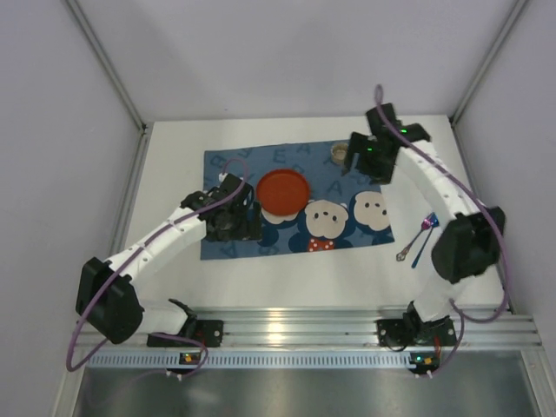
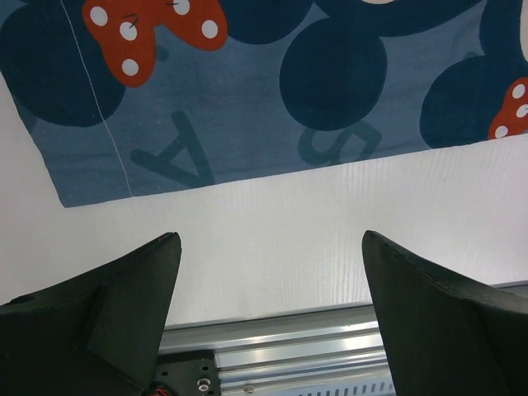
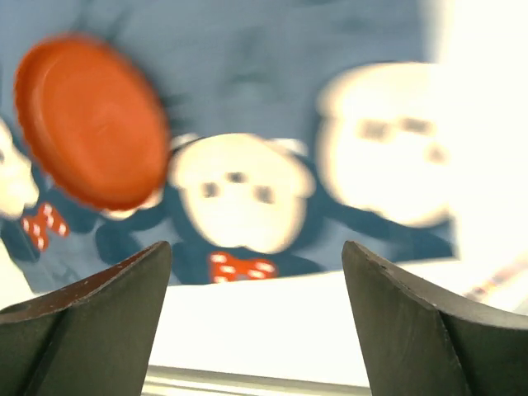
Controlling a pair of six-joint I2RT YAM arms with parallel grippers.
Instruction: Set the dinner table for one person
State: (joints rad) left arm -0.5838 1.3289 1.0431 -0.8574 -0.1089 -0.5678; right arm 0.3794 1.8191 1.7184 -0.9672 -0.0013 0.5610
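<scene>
Overall: white worktop fills the cell floor between the grey walls, with both arm bases at its near edge.

Blue cloth mat, printed with cartoon mouse faces and letters, lies flat on the far half of the worktop.

Left arm reaches in over the mat's left part. Left jaws spread wide, nothing between them. The wrist view shows bare worktop and the mat's near edge below.

Right arm reaches to the mat's far right corner. Right jaws also spread wide and empty. The wrist view is blurred.

Red round plate sits on the mat left of centre, just beside the left arm's wrist, partly covering a mouse print.

Small tan cup stands at the mat's far edge, just beside the right wrist. Contents cannot be made out.

Cutlery, two slim pieces lying close together, rests on bare worktop right of the mat. Type is too small to tell.
</scene>
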